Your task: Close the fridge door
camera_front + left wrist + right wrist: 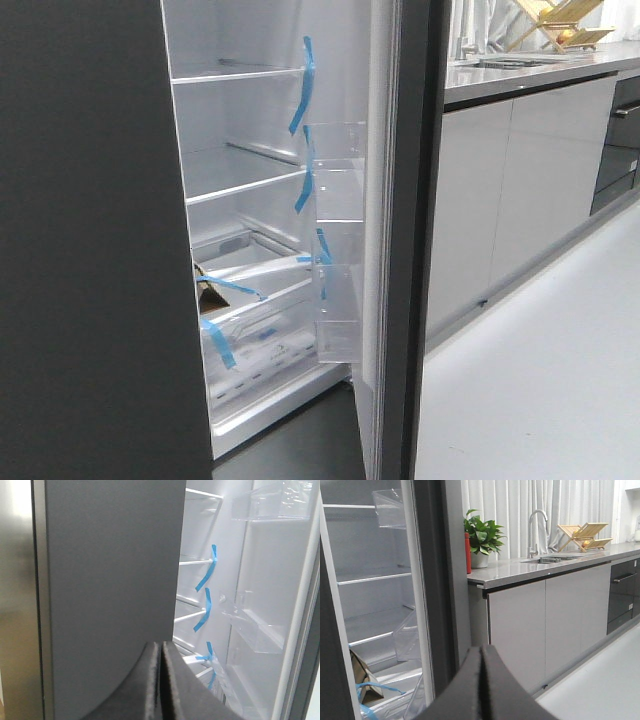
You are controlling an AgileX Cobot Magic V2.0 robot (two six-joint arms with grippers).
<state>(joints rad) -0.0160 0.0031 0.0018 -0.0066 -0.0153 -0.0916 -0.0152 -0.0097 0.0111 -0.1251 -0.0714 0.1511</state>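
The fridge door (412,240) stands open and shows edge-on in the front view as a tall dark grey slab. Its white inner lining carries clear plastic bins (338,250) with blue tape strips. In the left wrist view the door's lining and bins (260,580) are on the right. In the right wrist view its grey edge (432,580) stands beside the lit fridge interior. My left gripper (159,645) is shut and empty, in front of the fridge opening. My right gripper (481,650) is shut and empty, apart from the door. Neither gripper shows in the front view.
A second dark grey fridge door (90,240) on the left is closed. Inside are shelves (245,185) with blue tape and a cardboard box (212,292). To the right run glossy light-grey cabinet fronts (520,190), a counter with tap (536,522), plant (481,535) and wooden rack (582,532), then pale floor (560,370).
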